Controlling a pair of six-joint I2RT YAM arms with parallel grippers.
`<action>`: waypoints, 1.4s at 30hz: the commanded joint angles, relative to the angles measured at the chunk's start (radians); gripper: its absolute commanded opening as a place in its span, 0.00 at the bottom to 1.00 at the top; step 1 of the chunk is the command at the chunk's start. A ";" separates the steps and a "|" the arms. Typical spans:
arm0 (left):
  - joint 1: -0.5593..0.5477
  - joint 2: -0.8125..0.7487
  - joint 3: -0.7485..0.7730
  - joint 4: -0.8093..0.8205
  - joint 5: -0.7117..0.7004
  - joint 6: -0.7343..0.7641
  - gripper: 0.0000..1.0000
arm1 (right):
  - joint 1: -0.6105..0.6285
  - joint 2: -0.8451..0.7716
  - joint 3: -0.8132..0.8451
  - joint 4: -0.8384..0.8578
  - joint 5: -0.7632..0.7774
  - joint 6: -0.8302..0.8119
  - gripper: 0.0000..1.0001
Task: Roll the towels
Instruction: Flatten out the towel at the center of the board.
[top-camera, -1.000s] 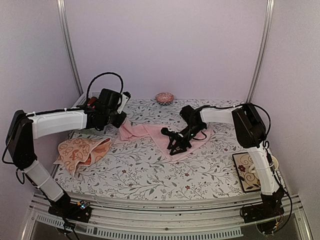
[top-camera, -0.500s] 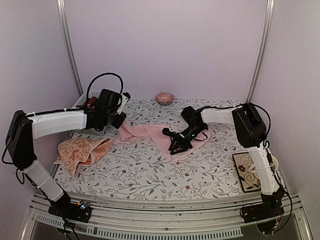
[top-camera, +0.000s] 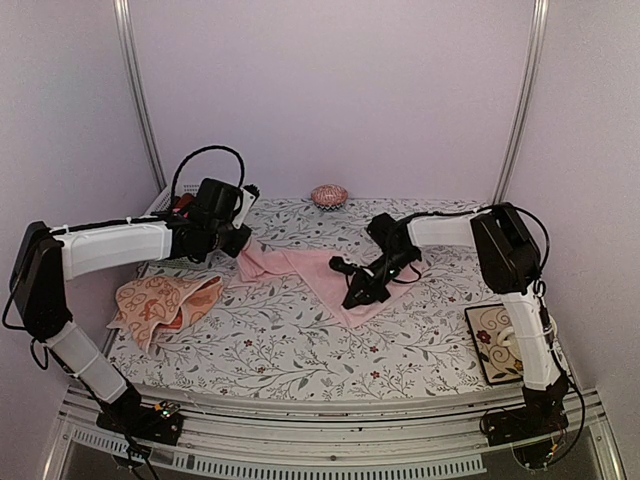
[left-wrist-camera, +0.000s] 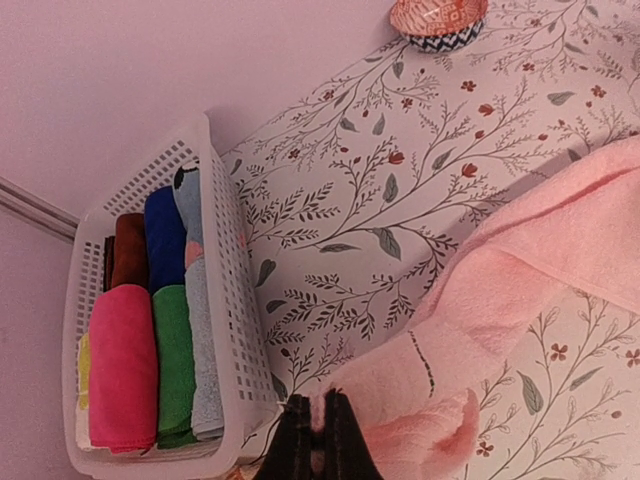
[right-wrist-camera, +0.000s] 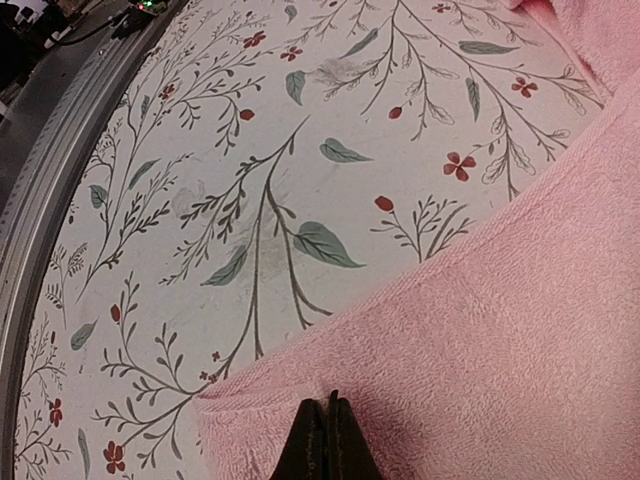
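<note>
**Mia:** What is the biggest thing?

**Ben:** The table. It has a cloth with leaves and little red flowers on it.

**Mia:** Where is the pink towel?

**Ben:** It lies in the middle of the table, toward the back, between the two arms. It is open and a bit bunched up, not rolled.

**Mia:** And the orange towel?

**Ben:** It sits in a crumpled heap on the left side of the table, under the left arm. It is near the pink towel but does not touch it.

**Mia:** What is the white thing in the back left corner?

**Ben:** A basket with holes in its walls. There are rolled cloths packed in it side by side: pink, green, blue and some more.

**Mia:** What else is there?

**Ben:** A board with swirls lies on the right, by the right arm. A small bowl sits at the back edge.

**Mia:** What is the left claw doing?

**Ben:** It is pinched tight on the left corner of the pink towel, near the basket. The corner bunches up at its tips.

**Mia:** And the right claw?

**Ben:** It is squeezed closed too. Its tips meet on the front edge of the pink towel, low over the table, and nip the folded edge.
</note>
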 joint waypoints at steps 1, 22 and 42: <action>-0.012 -0.014 -0.005 0.003 -0.016 -0.017 0.00 | -0.026 -0.130 -0.024 0.046 0.016 0.018 0.02; -0.010 0.077 0.087 -0.046 -0.044 -0.118 0.00 | -0.151 -0.396 -0.321 0.354 0.417 0.500 0.01; -0.062 0.246 0.255 -0.119 -0.018 -0.116 0.00 | -0.163 -0.139 -0.039 0.126 0.292 0.745 0.01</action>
